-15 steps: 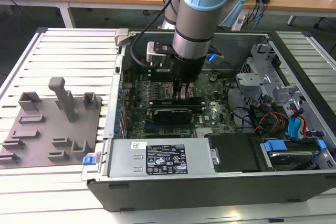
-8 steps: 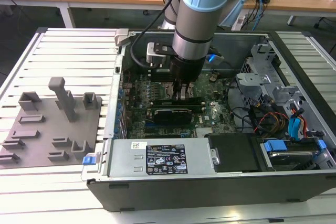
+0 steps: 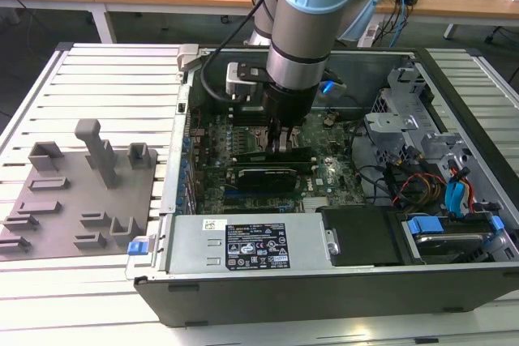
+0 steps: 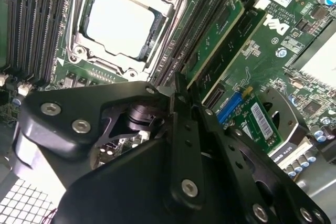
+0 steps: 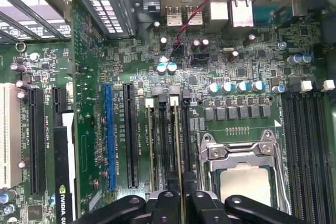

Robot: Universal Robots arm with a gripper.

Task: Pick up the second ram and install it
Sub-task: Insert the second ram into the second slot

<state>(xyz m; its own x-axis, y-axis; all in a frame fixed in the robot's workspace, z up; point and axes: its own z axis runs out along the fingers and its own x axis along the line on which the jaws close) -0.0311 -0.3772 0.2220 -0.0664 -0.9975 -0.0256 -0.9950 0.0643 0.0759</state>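
Observation:
The second ram [image 5: 179, 156] is a thin green stick seen edge-on, standing in a memory slot on the motherboard [image 5: 89, 108] beside the processor socket. My gripper [image 5: 181, 203] reaches down into the open computer case [image 3: 268, 289] and is shut on the stick near its middle, one black finger [image 5: 164, 205] on each side. In the second wrist view the second ram [image 4: 214, 40] runs out from between the gripper [image 4: 193, 100] fingers, with another ram stick [image 4: 239, 51] upright in a slot beside it. In the exterior view the gripper [image 3: 280, 150] sits low over the memory slots.
The silver processor [image 4: 121, 19] lies in its socket next to the slots. A black graphics card [image 3: 263, 176] sits just in front of the gripper. A gray fixture [image 3: 81, 192] with upright blocks lies at the exterior view's left. Drive bays and cables [image 3: 438, 184] fill the case's right.

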